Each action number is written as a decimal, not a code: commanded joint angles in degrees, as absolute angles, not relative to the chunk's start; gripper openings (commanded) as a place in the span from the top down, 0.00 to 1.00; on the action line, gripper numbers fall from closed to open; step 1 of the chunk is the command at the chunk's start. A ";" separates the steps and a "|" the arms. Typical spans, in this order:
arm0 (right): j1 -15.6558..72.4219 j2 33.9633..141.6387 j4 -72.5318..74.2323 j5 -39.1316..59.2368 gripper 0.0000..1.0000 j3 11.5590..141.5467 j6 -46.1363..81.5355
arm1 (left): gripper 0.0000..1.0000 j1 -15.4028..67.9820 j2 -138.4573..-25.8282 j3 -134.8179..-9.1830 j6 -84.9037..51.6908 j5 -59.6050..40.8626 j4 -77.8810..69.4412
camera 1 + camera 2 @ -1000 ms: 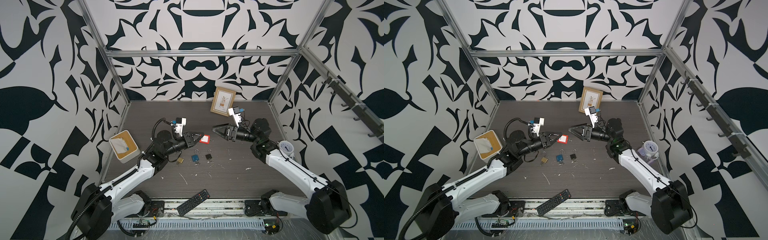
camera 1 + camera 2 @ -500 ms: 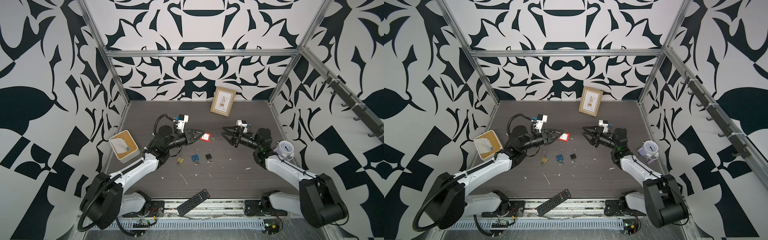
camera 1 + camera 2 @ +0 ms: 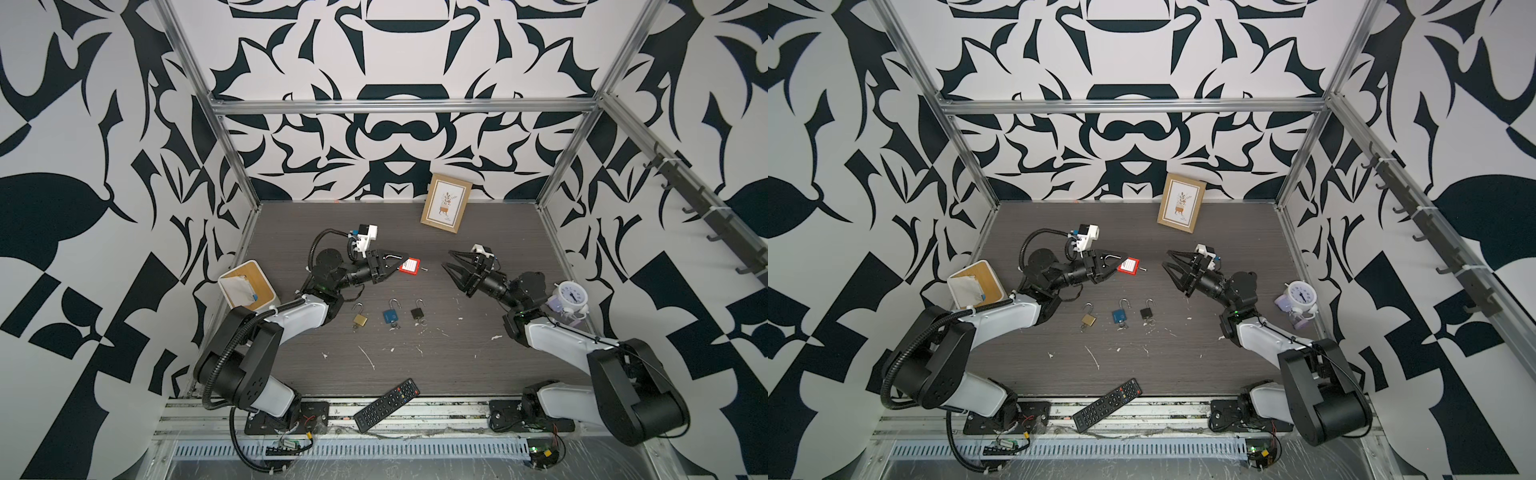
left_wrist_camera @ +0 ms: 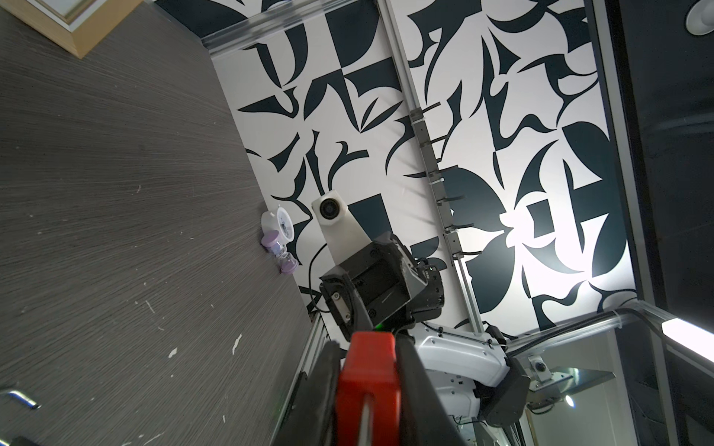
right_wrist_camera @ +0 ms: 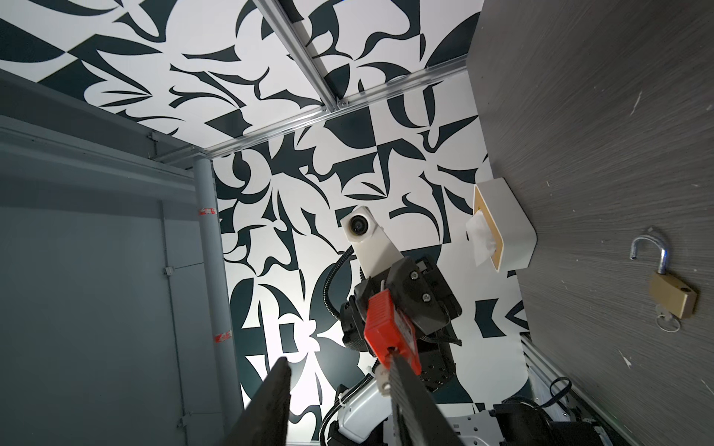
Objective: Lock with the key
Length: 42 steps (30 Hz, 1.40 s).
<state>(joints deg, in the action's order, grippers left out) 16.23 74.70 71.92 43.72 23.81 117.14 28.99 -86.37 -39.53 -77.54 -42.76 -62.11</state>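
On the table (image 3: 457,232), three padlocks (image 3: 360,319) (image 3: 390,316) (image 3: 417,312); left pincer (image 3: 397,266) clamps one red padlock (image 3: 410,266).

Pic frame (image 3: 446,208) leans at back wall, tissue box (image 3: 246,286) left, clock (image 3: 572,296) right, remote (image 3: 386,405) front edge.

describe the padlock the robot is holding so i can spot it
Find the picture frame at the back, then look down-left to the left gripper. Its padlock is red and held up; the brass, blue and black ones lie on the table.
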 commanded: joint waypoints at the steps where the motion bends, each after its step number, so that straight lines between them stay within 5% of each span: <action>1: 18.26 75.92 79.08 43.47 0.56 25.26 118.73 | 1.00 28.95 -84.19 -40.94 -76.67 -43.73 -63.94; 42: 25.71 79.02 80.53 43.50 0.66 24.92 116.76 | 1.00 28.90 -79.02 -42.50 -68.47 -43.41 -51.68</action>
<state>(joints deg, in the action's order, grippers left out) 25.34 80.31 77.58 43.03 25.23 118.08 28.99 -80.40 -40.82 -69.06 -42.92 -50.68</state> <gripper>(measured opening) 0.341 0.246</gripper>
